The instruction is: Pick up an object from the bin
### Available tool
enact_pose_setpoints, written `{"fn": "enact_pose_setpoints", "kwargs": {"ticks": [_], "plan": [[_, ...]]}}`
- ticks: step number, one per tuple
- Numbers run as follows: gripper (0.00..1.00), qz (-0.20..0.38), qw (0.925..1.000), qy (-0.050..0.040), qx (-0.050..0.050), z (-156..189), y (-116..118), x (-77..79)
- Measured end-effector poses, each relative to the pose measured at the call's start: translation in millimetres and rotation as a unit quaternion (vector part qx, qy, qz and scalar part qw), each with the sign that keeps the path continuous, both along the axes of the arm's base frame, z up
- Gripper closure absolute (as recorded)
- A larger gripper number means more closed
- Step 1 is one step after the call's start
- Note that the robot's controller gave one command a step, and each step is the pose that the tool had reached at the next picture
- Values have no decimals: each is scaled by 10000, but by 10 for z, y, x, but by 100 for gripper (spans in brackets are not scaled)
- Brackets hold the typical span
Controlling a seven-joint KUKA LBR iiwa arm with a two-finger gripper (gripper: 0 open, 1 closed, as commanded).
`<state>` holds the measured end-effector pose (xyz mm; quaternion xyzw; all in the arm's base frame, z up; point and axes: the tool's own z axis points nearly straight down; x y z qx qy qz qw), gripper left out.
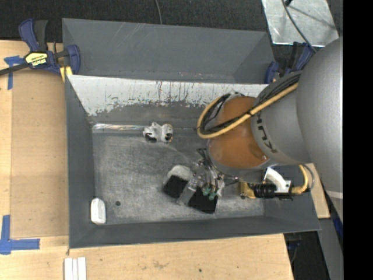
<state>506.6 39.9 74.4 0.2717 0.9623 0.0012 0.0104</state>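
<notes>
My gripper (203, 182) is low over the bin floor, front and right of middle, below the orange wrist cover. Just to its left lies a black blocky thing (173, 186), with a small white rounded piece (178, 171) touching its upper edge. A second black piece (204, 203) lies directly under the gripper's front side, with a bit of green showing at its top. Whether either black piece is held is hidden by the gripper body.
A small white and grey curled thing (158, 132) lies near the back wall, left of middle. A white oblong thing (98, 210) rests in the front left corner. The arm and its cables cover the bin's right side.
</notes>
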Motion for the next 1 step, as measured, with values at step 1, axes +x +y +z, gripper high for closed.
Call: {"fn": "enact_pose_setpoints", "kwargs": {"ticks": [1], "plan": [[100,4,10000,40,2,43,0,-16]]}}
